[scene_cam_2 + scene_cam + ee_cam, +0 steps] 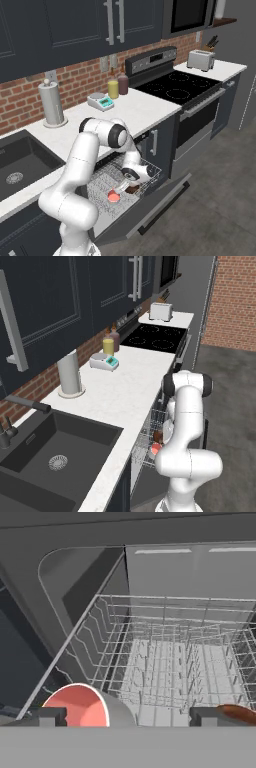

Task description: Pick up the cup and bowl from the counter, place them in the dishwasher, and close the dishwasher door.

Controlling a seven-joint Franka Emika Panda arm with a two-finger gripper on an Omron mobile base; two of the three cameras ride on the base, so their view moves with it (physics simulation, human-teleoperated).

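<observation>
The dishwasher's silvery wire rack (102,180) is pulled out below the white counter (135,110), above the lowered dark door (160,200). The cup (114,196), lying with its red-pink top showing, and the dark-brown bowl (132,189) both rest in the rack's front part. My gripper (131,176) hangs low over them, open, holding nothing. In the hand view the cup (77,704) sits by the left fingertip (50,716). The bowl (237,713) peeks out past the right one, with bare rack (170,662) beyond. The left base view shows cup (156,448) and bowl (158,436) partly behind my arm.
On the counter stand a tall grey roll (69,376), a yellow jar (108,346), a darker bottle (115,338) and a small scale (104,361). The dark sink (50,456) lies left, with the black stove (155,337) and a toaster (161,311) to the right. Open floor (215,200) lies in front of the door.
</observation>
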